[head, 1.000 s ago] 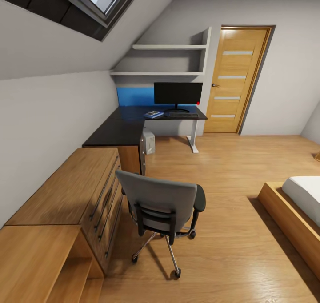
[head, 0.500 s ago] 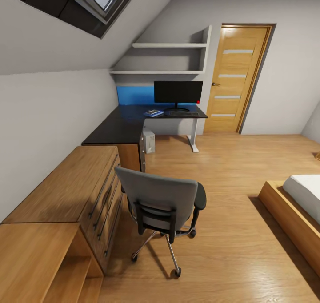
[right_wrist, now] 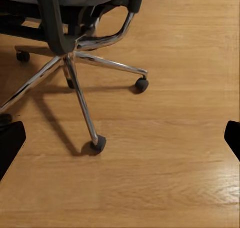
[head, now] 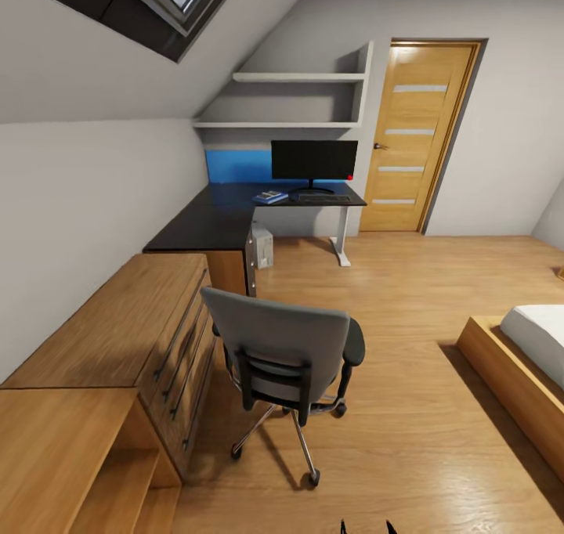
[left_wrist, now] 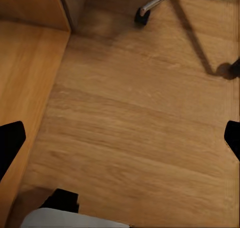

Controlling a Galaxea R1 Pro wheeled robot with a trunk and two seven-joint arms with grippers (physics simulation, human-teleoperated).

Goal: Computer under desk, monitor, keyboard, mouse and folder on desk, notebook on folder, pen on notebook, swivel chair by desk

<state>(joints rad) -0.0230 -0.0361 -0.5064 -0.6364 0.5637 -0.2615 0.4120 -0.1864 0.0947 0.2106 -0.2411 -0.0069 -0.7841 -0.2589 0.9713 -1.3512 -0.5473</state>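
My left gripper [left_wrist: 120, 138] showed as two flat matte-black fingertips [left_wrist: 10, 140], wedge-shaped and unmarked. Beside them sat a pale grey rounded housing [left_wrist: 70, 219] with a black block [left_wrist: 61, 199]. The right gripper [right_wrist: 120, 138] had matching black fingertips [right_wrist: 10, 140]. Two small black tips [head: 389, 527] appeared in the head view.

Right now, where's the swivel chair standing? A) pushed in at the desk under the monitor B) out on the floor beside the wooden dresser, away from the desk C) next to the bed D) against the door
B: the chair stands on the floor beside the dresser, back toward the camera, well short of the desk where the monitor sits.
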